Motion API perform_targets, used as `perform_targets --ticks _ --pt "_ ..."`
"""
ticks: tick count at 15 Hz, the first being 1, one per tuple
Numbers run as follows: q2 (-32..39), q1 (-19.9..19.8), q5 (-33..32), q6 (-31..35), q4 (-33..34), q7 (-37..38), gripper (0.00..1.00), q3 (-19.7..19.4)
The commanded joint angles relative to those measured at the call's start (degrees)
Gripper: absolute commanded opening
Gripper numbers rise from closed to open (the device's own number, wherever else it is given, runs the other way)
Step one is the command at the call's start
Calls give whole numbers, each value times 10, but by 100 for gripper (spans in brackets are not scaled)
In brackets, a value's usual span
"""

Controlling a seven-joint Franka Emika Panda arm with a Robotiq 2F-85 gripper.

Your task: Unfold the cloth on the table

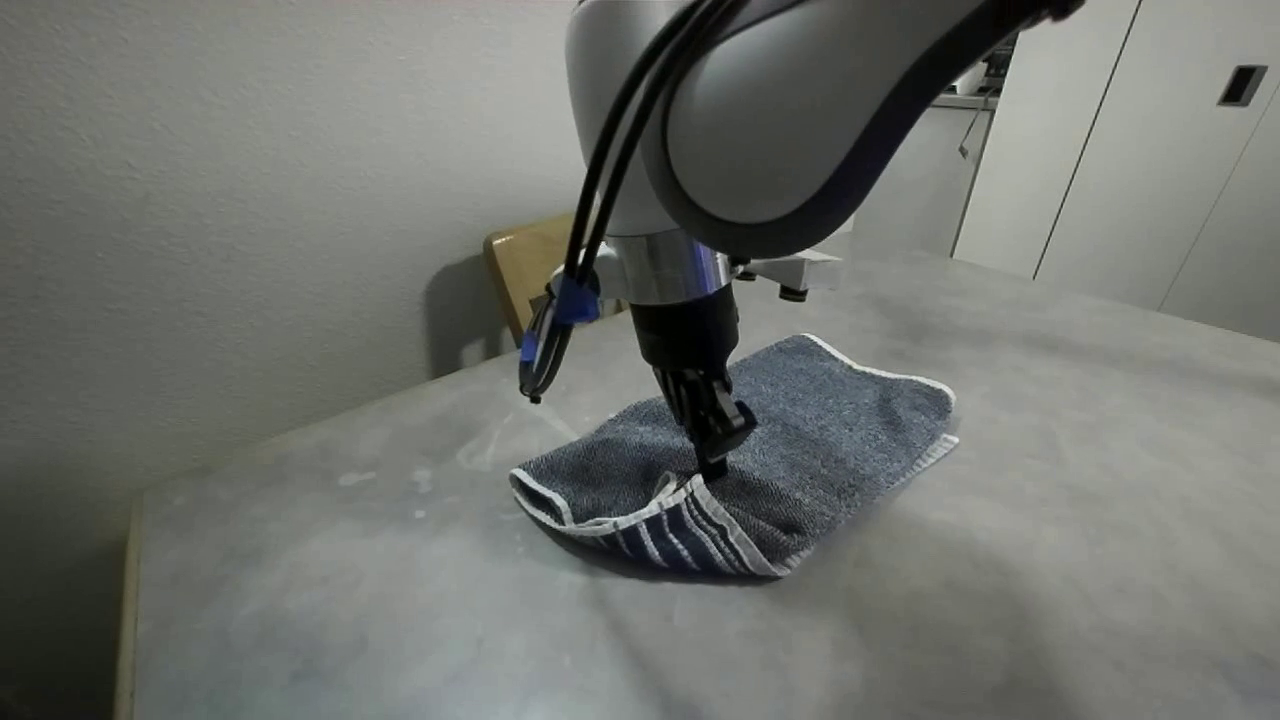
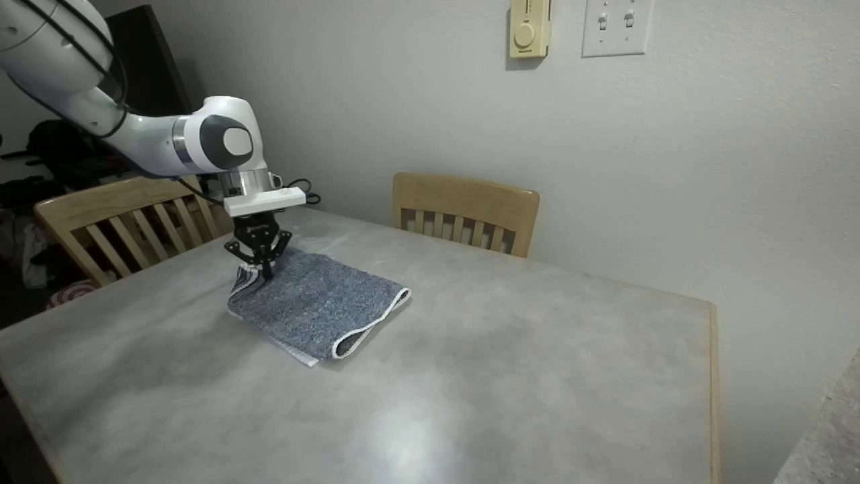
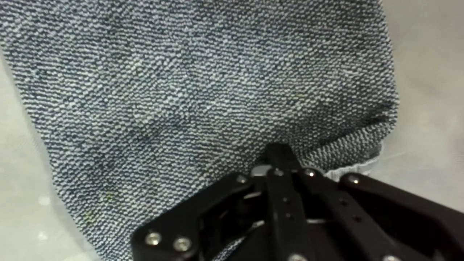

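Towel point(image 2: 322, 302) doubled over on the table point(image 2: 537, 390), near the corner between two chairs point(image 2: 463, 191). Gripper point(image 1: 712, 470): fingers point(image 3: 279, 154) together, apparently pinching the towel's striped end. Should handle light, limp, grippy; best held by top layer's hem alone.

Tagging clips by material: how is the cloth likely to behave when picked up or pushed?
The cloth is probably floppy, since its striped end curls up by the gripper. It's likely light, judging by how thin the fabric looks. Pushed along the table, it would likely bunch, given how it creases beside the gripper.
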Motion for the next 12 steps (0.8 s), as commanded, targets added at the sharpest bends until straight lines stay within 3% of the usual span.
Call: perform_targets --ticks 1,5,12 --pt "22 -16 30 45 10 -15 0 11" --pt "31 -26 76 47 15 -11 0 22" --pt "56 -61 193 -121 66 -71 0 65"
